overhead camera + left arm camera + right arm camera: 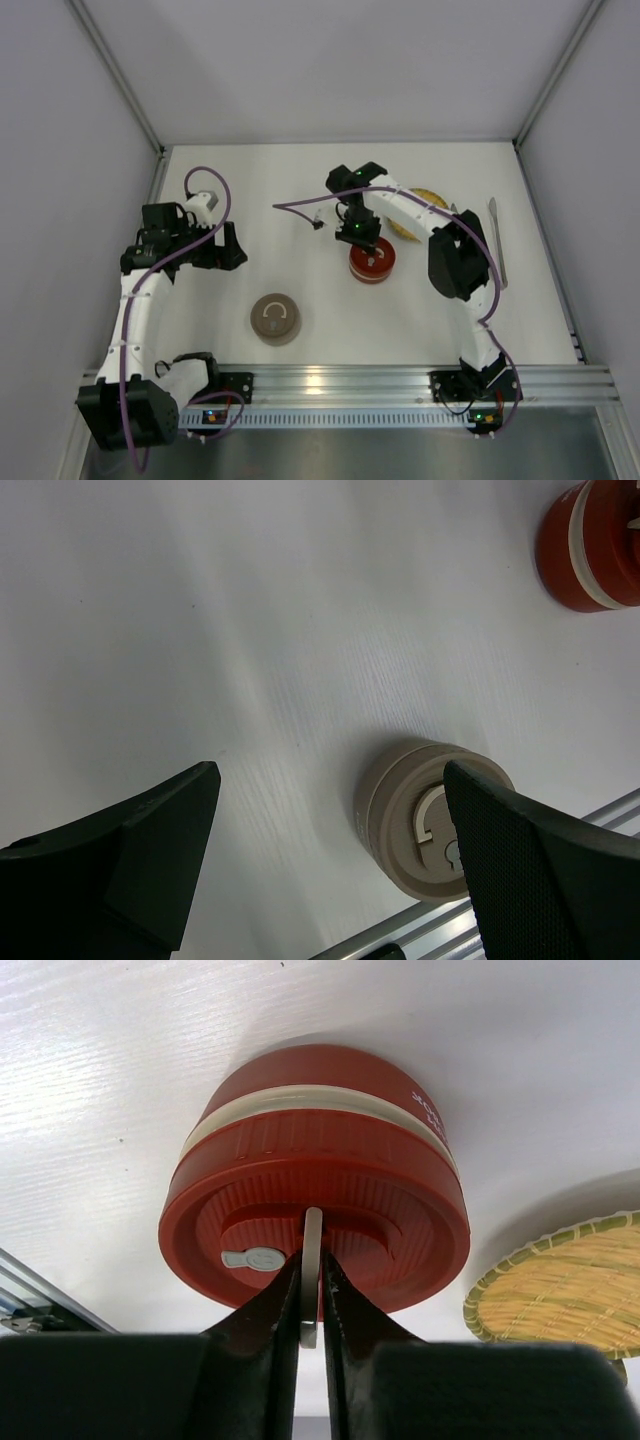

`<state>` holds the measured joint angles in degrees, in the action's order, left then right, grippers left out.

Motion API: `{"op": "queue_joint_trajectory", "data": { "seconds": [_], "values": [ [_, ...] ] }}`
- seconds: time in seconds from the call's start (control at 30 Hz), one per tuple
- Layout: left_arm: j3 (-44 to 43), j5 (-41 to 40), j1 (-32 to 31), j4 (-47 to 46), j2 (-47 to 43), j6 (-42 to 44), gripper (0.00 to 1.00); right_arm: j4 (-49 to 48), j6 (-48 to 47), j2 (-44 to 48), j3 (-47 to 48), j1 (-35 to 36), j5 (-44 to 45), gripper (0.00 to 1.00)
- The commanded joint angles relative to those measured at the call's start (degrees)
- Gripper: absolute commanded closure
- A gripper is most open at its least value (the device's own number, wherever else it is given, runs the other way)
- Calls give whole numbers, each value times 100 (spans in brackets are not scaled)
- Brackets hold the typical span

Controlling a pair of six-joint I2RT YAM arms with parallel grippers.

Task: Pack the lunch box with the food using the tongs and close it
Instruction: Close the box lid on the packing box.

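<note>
Our right hand (310, 1265) pinches the thin lid handle (312, 1228) on the red lunch box (300, 1150); our left hand (330, 775) gapes wide, empty. We judge an off-centre lift may slip that handle free.

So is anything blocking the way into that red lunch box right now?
Yes, its own red lid sits on the red lunch box, covering the opening. The right gripper is shut on the lid's upright white handle, with nothing between them. The tongs lie untouched, off to the right.
</note>
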<state>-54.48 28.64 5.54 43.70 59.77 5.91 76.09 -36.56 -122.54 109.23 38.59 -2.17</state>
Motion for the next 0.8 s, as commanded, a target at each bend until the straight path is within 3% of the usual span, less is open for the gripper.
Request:
{"op": "queue_joint_trajectory", "data": {
  "seconds": [0.0, 0.03, 0.07, 0.23, 0.6, 0.77],
  "values": [
    [25, 45, 35, -231, -88, 42, 2, 1004, 87, -174, 90, 193, -99, 87],
    [25, 45, 35, -231, -106, 42, 2, 1004, 87, -165, 64, 210, -160, 73],
    [25, 45, 35, -231, -123, 50, 2, 986, 96, -156, 2, 228, -187, 70],
    [25, 159, 35, -222, -211, 94, 2, 705, 105, 63, -305, 246, -283, 76],
    [-116, 361, 35, -108, -290, 112, 2, -392, 245, 933, -1632, 176, -696, 73],
    [-177, 353, 35, -90, -290, 94, 2, -789, 298, 1259, -2063, -35, -968, 77]
  ]
}}
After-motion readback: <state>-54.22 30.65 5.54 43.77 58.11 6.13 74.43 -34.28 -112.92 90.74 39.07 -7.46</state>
